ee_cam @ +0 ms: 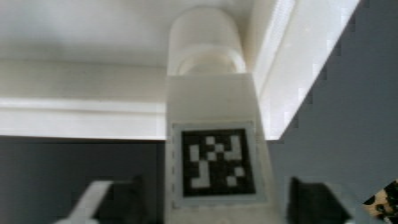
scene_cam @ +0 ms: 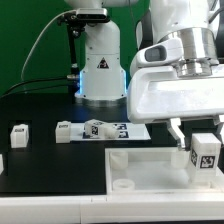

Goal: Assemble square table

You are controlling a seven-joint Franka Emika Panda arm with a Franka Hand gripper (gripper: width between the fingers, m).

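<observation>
The square table's white panel lies at the front of the black table, rim up, with a round socket at its near-left corner. My gripper hangs over the panel's right part in the exterior view, opening around a white leg whose tag faces the camera. In the wrist view the leg runs lengthwise between my fingers, its rounded end near the panel's raised rim. Two loose legs lie at the exterior view's left.
The marker board lies flat in front of the robot base. Another white part shows at the exterior view's left edge. Black cables run behind the base.
</observation>
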